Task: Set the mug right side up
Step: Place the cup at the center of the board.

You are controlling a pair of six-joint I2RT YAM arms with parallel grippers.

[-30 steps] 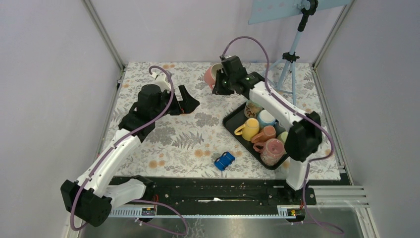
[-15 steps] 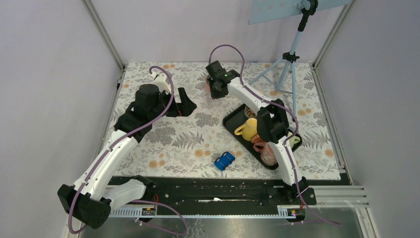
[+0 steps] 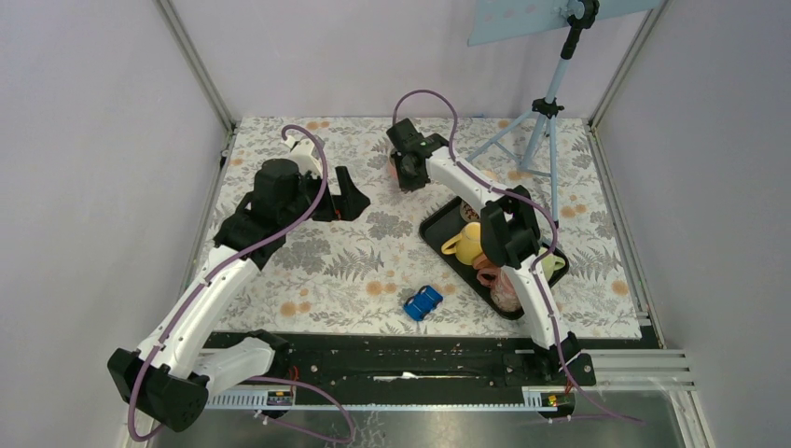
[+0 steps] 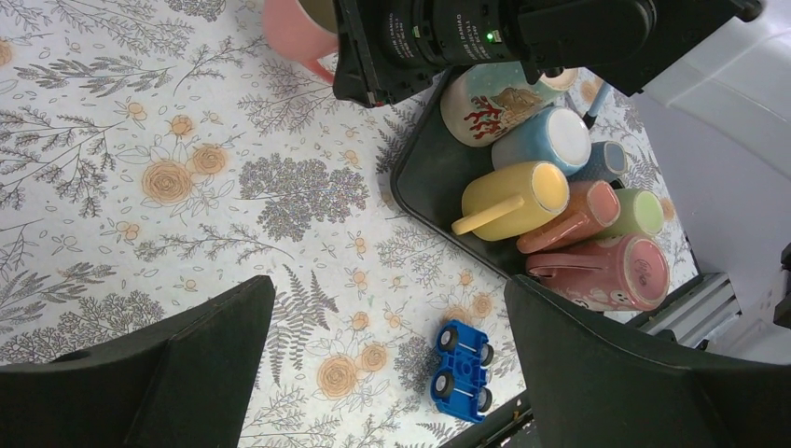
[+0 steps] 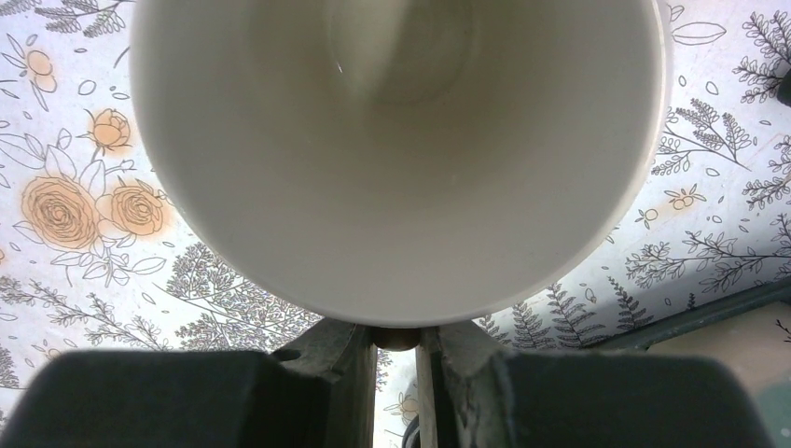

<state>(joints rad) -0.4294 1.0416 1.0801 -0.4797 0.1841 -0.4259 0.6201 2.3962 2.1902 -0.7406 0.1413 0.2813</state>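
Seen from above, the right pincer [image 3: 408,171] is at the far middle of the flowered table [image 3: 308,271]. Its fingers are pressed together on the pink mug [image 3: 393,163], which shows only as a small pink edge at the left side of this pincer. The left pincer [image 3: 352,191] is to the left of it and a little nearer, its jaws spread wide with nothing between them. A black tray [image 3: 435,231] full of other mugs lies nearer than the right pincer and to its right. A blue toy car [image 3: 423,302] is nearer again.

In the left wrist view, the left pincer [image 4: 387,299] has its two fingers [image 4: 140,373] far apart over the cloth. Beyond them, at the upper edge, the mug [image 4: 291,30] is against the black body of the right pincer.

In the right wrist view, the mug [image 5: 401,140] fills the picture, with its white inside facing the camera. The right pincer [image 5: 398,341] pinches its handle between its fingers [image 5: 331,373]. I cannot tell whether the base rests on the cloth.
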